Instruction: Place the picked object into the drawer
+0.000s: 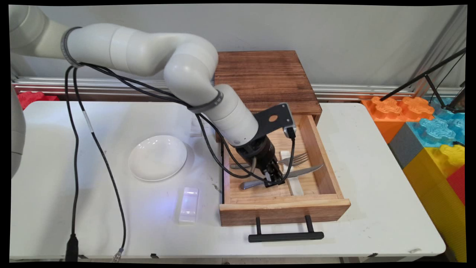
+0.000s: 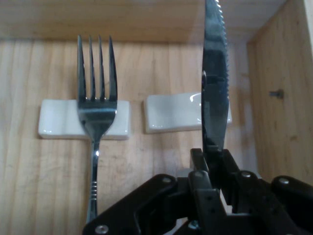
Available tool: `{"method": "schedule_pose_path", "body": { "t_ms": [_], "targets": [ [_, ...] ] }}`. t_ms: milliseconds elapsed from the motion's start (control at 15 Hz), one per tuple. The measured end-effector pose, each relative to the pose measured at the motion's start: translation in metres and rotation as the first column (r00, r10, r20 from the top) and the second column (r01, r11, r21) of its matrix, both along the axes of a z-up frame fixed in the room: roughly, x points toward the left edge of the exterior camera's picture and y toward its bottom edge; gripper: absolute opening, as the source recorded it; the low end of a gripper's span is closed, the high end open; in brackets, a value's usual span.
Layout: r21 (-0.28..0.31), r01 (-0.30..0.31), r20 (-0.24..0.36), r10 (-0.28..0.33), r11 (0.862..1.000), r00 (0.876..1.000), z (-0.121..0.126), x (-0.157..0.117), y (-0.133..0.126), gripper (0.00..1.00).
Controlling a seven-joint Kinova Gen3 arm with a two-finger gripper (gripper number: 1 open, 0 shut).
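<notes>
An open wooden drawer (image 1: 284,208) juts from a dark wooden cabinet (image 1: 266,76). Inside are a steel knife (image 1: 305,171) and a fork (image 1: 295,159), the fork resting on a small white ceramic rest and the knife held above another. My gripper (image 1: 273,179) reaches down into the drawer and is shut on the knife near its handle. In the hand view the knife blade (image 2: 215,93) runs straight up from between my fingers (image 2: 205,169), over the right rest (image 2: 171,112). The fork (image 2: 97,107) lies parallel to its left on the other rest (image 2: 56,125).
A white plate (image 1: 157,157) sits on the table left of the drawer, and a small white block (image 1: 189,204) lies near the front. The drawer's black handle (image 1: 285,235) sticks out toward the table's near edge. Coloured foam blocks (image 1: 435,137) stand at the right.
</notes>
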State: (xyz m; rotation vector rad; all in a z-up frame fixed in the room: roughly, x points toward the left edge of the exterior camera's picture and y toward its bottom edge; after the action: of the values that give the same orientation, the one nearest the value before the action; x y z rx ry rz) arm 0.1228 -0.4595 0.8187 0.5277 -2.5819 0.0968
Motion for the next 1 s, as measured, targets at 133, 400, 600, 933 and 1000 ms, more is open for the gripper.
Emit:
{"method": "schedule_pose_path", "body": {
  "t_ms": [133,400,600,933,1000],
  "targets": [
    [0.002,0.003,0.006,-0.003,1.0,1.0,-0.007,-0.001,-0.001,0.0],
    [0.006,0.007,0.016,-0.007,1.0,1.0,-0.019,-0.001,-0.004,0.0],
    [0.011,0.009,0.022,-0.009,1.0,1.0,-0.024,0.0,-0.004,0.0],
    [0.025,0.015,0.028,-0.015,1.0,0.999,-0.031,0.001,-0.004,0.0],
    [0.028,0.017,0.029,-0.017,0.999,0.999,-0.032,0.002,-0.004,0.0]
  ]
}}
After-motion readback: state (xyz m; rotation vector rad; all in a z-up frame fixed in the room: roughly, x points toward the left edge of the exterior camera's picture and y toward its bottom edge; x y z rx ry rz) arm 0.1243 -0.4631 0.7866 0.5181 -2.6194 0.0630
